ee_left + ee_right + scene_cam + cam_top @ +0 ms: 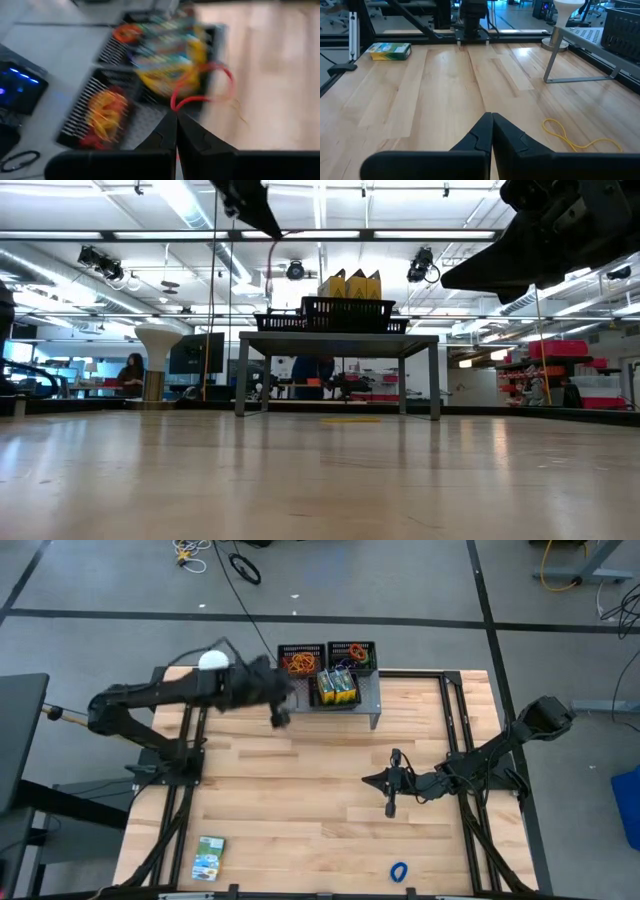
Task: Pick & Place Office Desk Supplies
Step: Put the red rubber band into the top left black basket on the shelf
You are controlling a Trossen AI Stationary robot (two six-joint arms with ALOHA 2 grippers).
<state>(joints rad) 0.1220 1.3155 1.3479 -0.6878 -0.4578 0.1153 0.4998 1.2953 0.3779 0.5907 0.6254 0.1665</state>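
Across the pale wooden bench, industrial hall behind, left gripper pinches a red rubber band beside blurred plastic trays; right gripper rests shut, empty.

The worktop is pale wood in long butted planks, smooth with a soft satin sheen. On it stands a grey metal shelf, perforated on top and matt. The trays on that shelf are black slotted plastic. Beside the shelf, the left pincer is matt black plastic, pinching a thin red rubber band. The right pincer has the same dull finish. The green-white box looks like printed card, slightly glossy.
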